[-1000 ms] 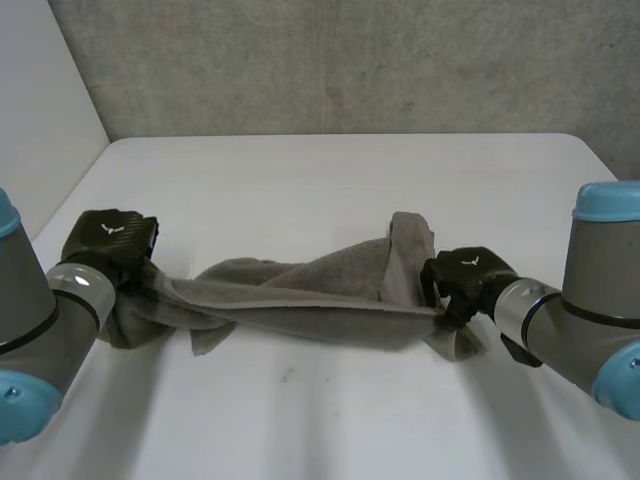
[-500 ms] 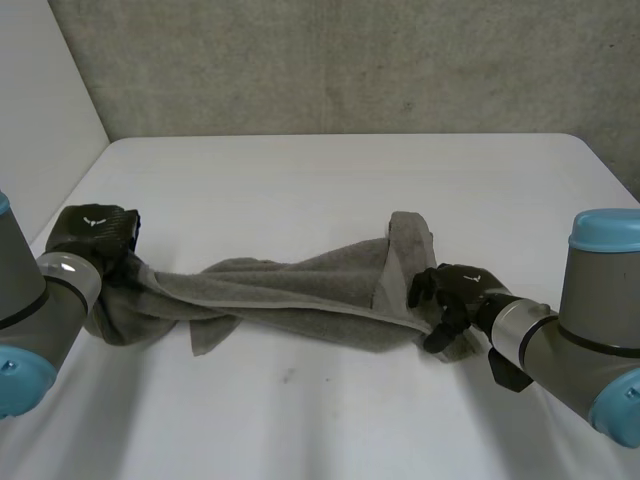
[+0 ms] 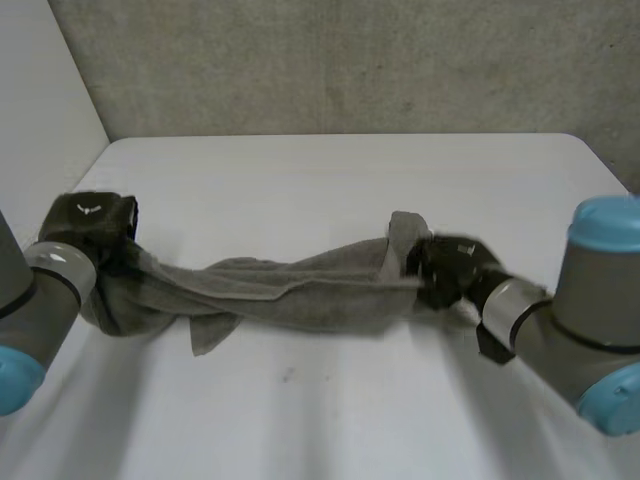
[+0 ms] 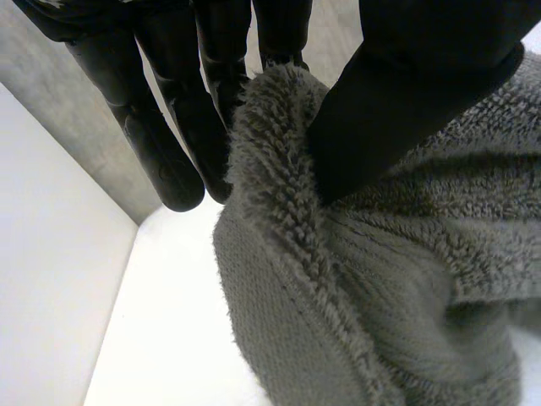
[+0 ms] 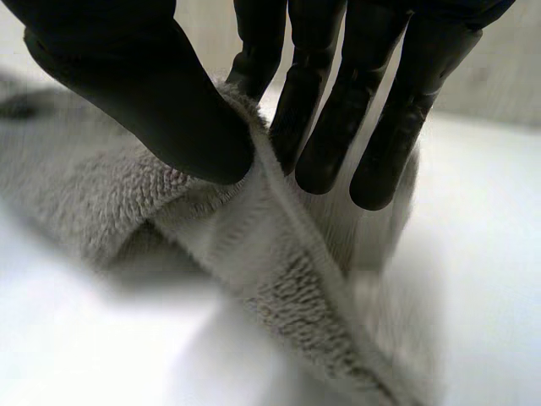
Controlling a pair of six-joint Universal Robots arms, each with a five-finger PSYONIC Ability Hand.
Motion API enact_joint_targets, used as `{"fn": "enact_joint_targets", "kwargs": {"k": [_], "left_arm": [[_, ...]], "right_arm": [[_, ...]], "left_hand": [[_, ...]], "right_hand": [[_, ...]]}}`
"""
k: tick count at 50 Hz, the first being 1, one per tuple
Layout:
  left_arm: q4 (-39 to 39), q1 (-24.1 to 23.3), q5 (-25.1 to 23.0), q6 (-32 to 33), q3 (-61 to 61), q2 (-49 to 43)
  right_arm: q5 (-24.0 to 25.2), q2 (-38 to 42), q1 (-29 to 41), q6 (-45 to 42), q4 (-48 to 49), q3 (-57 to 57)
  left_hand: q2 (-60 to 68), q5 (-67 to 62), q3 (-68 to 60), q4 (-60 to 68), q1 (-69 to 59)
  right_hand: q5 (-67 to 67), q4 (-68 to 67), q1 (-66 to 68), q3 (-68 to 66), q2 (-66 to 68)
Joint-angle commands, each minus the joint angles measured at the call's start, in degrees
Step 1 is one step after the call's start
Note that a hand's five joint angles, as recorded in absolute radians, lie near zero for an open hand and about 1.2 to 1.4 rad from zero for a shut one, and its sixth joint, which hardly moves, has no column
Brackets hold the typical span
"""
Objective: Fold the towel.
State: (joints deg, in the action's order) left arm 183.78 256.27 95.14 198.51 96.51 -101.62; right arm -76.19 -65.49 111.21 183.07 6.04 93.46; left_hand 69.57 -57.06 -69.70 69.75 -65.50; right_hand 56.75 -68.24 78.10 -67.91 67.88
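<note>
Head view: white counter (image 3: 330, 180), rough grey wall (image 3: 350, 60) behind it, white side panel (image 3: 40, 90) at the left. Grey towel (image 3: 300, 295) is strung across the middle of the counter between the two hands, bunched and twisted into a long rope shape. Its middle is low, on or just over the counter, can't tell which. One loose flap sticks out toward the front near the left end, and a fold stands up just beside the right hand. Left arm (image 3: 35, 300) comes in at the left edge, right arm (image 3: 570, 320) at the right. Left hand (image 3: 88, 222) is at the towel's left end, with cloth bulging below it. Right hand (image 3: 452, 268) is at the towel's right end.

Left wrist view: left hand is grasping the towel, thumb (image 4: 406, 93) on one side of a thick fold and fingers (image 4: 169, 144) on the other, with the fold's edge pinched between them. More towel is bunched under the palm.

Right wrist view: right hand is grasping too, with the thumb on one face of a hemmed edge, fingers behind it, and the edge clamped between. The towel trails from the fingertips down to the counter.
</note>
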Motion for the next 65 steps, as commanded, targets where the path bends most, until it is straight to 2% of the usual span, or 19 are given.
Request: {"fn": "enact_joint_targets", "kwargs": {"k": [1, 7, 14, 19, 24, 28, 33, 35, 37, 38, 40, 41, 43, 46, 48, 54, 59, 62, 65], "left_arm": [[-2.9, -1.56, -0.13, -6.63, -4.21, 10.54], [-9.3, -2.79, 0.13, -9.62, -13.51, 17.49], [-18.11, -2.97, 1.45, -12.71, -22.5, 17.33], [-27.84, -2.79, 1.8, -11.92, -24.09, 8.48], [-30.76, -3.49, 1.72, -11.21, -23.91, -0.57], [-30.24, -4.64, 1.54, -11.21, -25.84, -6.93], [-27.43, -6.48, 1.45, -11.48, -38.28, -16.31], [-26.55, -6.83, 1.45, -11.48, -43.37, -18.07], [-25.58, -6.84, 1.45, -11.48, -48.87, -19.67], [-24.36, -6.84, 1.45, -11.56, -54.7, -20.89], [-22.78, -6.84, 1.45, -11.65, -61.02, -22.04], [-20.59, -6.84, 1.45, -11.65, -67.26, -22.92], [-18.31, -6.84, 1.54, -11.91, -72.63, -23.71], [-14.26, -6.84, 1.89, -12.09, -79.43, -23.98], [-13.37, -6.84, 1.98, -12.27, -79.72, -23.46], [-17.84, -7.36, 2.15, -14.9, -72.69, -21.08], [-23.91, -6.75, 1.8, -16.75, -50.51, -17.22], [-23.38, -6.57, 1.63, -16.66, -43.6, -16.25], [-18.22, -6.49, 1.63, -16.49, -27.56, -14.84]], "right_arm": [[1.74, -12.18, -4.5, -0.78, -3.65, -8.36], [4.9, -20.19, -6.79, -12.27, -18.75, -21.89], [0.97, -18.81, -7.15, -31.26, -34.4, -33.42], [-2.73, -14.16, -6.1, -36.98, -39.6, -33.7], [-3.53, -8.88, -4.52, -39.63, -40.14, -31.68], [-3.27, -2.74, -2.41, -38.85, -38.22, -31.93], [-4.23, 3.18, -0.91, -35.07, -29.15, -34.75], [-5.29, 4.58, -0.91, -33.66, -25.46, -36.33], [-9.13, 6.07, -0.91, -31.82, -17.42, -41.31], [-9.16, 6.08, -0.91, -31.81, -17.38, -41.34], [-12.92, 5.55, -0.91, -31.38, -7.5, -45.37], [-12.94, 5.55, -0.91, -31.37, -7.45, -45.39], [-13.9, 2.4, -0.91, -31.37, 4.19, -45.65], [-13.81, -0.16, -0.91, -31.37, 9.25, -44.51], [-13.64, -4.36, -0.91, -31.37, 15.65, -40.75], [-9.51, -8.43, -1.43, -31.64, 13.21, -33.35], [-3.45, -7.9, -2.31, -32.6, -2.3, -25.01], [-2.74, -6.15, -3.36, -34.18, -9.0, -20.89], [-2.3, -4.22, -5.2, -35.59, -12.27, -16.41]], "left_hand": [[10.43, -12.94, -10.3, 10.25, -14.5], [10.43, -12.94, -10.3, 10.25, -14.5], [10.43, -12.94, -10.3, 10.25, -14.5], [10.43, -12.94, -10.3, 10.25, -14.5], [10.43, -12.94, -10.3, 10.25, -14.5], [10.43, -12.94, -10.3, 10.25, -14.5], [10.43, -12.94, -10.3, 10.25, -14.5], [10.43, -12.94, -10.3, 10.25, -14.5], [10.43, -12.94, -10.3, 10.25, -14.5], [10.43, -12.94, -10.3, 10.25, -14.5], [10.43, -12.94, -10.3, 10.25, -14.5], [10.43, -12.94, -10.3, 10.25, -14.5], [10.43, -12.94, -10.3, 10.25, -14.5], [10.43, -12.94, -10.3, 10.25, -14.5], [10.43, -12.94, -10.3, 10.25, -14.5], [10.43, -12.94, -10.3, 10.25, -14.5], [10.43, -12.94, -10.3, 10.25, -14.5], [10.43, -12.94, -10.3, 10.25, -14.5], [10.43, -12.94, -10.3, 10.25, -14.5]], "right_hand": [[13.25, -11.76, 1.9, -12.09, 12.12], [13.25, -11.76, 1.9, -12.09, 12.12], [13.25, -11.76, 1.9, -12.09, 12.12], [13.25, -11.76, 1.9, -12.09, 12.12], [13.25, -11.76, 1.9, -12.09, 12.12], [13.25, -11.76, 1.9, -12.09, 12.12], [13.25, -11.76, 1.9, -12.09, 12.12], [13.25, -11.76, 1.9, -12.09, 12.12], [13.25, -11.76, 1.9, -12.09, 12.12], [13.25, -11.76, 1.9, -12.09, 12.12], [13.25, -11.76, 1.9, -12.09, 12.12], [13.25, -11.76, 1.9, -12.09, 12.12], [13.25, -11.76, 1.9, -12.09, 12.12], [13.25, -11.76, 1.9, -12.09, 12.12], [13.25, -11.76, 1.9, -12.09, 12.12], [13.25, -11.76, 1.9, -12.09, 12.12], [13.25, -11.76, 1.9, -12.09, 12.12], [13.25, -11.76, 1.9, -12.09, 12.12], [13.25, -11.76, 1.9, -12.09, 12.12]]}}
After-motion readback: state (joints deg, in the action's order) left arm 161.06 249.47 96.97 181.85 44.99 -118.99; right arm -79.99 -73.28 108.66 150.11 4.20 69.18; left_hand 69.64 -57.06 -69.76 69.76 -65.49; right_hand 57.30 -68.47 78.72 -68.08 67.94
